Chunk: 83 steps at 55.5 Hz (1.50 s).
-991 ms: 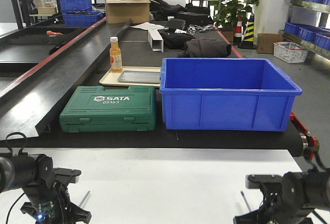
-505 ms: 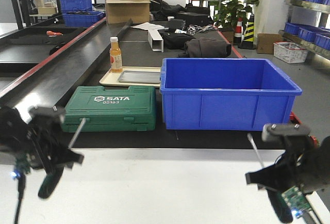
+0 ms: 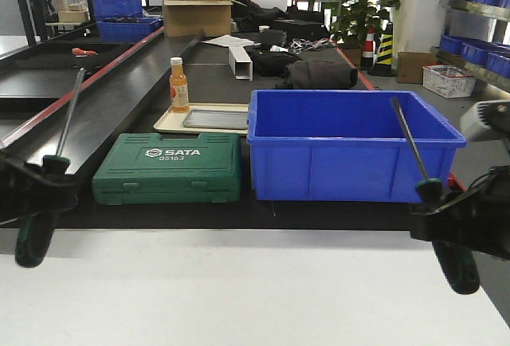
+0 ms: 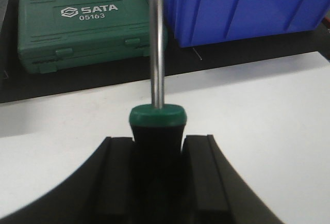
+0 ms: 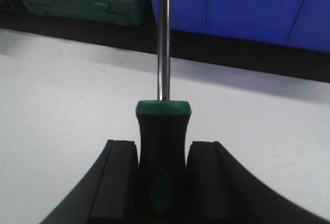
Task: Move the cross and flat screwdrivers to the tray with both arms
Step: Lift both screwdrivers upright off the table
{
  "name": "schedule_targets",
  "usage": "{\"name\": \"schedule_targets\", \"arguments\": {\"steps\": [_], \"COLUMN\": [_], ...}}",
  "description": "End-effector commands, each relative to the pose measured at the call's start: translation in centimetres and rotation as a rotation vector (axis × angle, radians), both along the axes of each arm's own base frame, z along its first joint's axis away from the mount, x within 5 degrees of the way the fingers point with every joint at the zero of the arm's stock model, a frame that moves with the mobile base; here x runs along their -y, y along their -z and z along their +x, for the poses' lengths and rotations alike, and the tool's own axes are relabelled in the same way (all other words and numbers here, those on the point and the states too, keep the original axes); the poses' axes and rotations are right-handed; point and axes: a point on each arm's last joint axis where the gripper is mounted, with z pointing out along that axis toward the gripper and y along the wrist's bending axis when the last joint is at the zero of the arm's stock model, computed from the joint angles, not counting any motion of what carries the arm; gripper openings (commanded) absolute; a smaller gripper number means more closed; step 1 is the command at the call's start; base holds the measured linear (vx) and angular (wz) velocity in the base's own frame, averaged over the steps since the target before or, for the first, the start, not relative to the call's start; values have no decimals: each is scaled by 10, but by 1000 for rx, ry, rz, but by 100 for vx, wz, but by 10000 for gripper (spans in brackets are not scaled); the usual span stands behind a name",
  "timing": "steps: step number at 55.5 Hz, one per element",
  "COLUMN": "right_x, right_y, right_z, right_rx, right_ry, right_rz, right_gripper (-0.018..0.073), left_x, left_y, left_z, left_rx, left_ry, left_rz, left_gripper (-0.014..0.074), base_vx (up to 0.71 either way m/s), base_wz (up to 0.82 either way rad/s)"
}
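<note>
Both screwdrivers just came up off the white worktop [image 3: 239, 290], where they sat low a second ago. The left screwdriver [image 4: 156, 126] is clamped by its handle in my left jaws and the right screwdriver [image 5: 163, 118] likewise in my right jaws, shafts poking forward past the jaw tips. So I'd say the pick's done and only the carry is left, since the tray [image 3: 215, 119] sits well ahead of both jaws, beyond the green case [image 3: 167, 167] and beside the blue bin [image 3: 351, 151], nothing in it yet.
</note>
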Motion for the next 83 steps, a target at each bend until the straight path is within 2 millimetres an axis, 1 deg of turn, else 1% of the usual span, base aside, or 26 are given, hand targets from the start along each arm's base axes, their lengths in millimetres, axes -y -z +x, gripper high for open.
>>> {"name": "schedule_targets", "arguments": {"steps": [1,4,8,11,15,19,25,34,43,58,83], "right_x": [6,10,15,17,20,21,23,24,24,25,25], "right_y": [-33,-41,-51,-55,-56,-58,-62,-60,-65,-57,-55], "right_z": [-24,-39,-54,-64,-72,-79,-86,-94,-93,-95,-96], "right_rx": [161,197,250,275,270,269,301,270,326,234,213], "right_ry": [12,13,14,15,16,15,14,9,13,9,8], "right_rz": [44,36,28,27,14,13,14,17,27,4,-1], "right_gripper": [-9,-9,-8,-8,-8,-8,-8,-8,-8,-8,-8], "left_x": [-7,-11,-15,-18,-21,-23,-25,-25,-25,-25,-25], "left_y": [-21,-25,-28,-30,-34,-37,-40,-39,-38,-38,-38], "left_z": [-34,-51,-69,-81,-96,-107,-117,-119,-119,-119,-119], "left_rx": [165,200,232,253,290,316,332,324,309,307,307], "left_ry": [-19,-18,-16,-15,-15,-14,-10,-6,-2,-2,-2], "left_rz": [-67,-75,-82,-88,-100,-106,-109,-106,-100,-100,-100], "left_gripper": [-3,-3,-3,-3,-3,-3,-3,-3,-3,-3,-3], "base_vx": [0,0,0,0,0,0,0,0,0,0,0], "base_wz": [0,0,0,0,0,0,0,0,0,0,0]}}
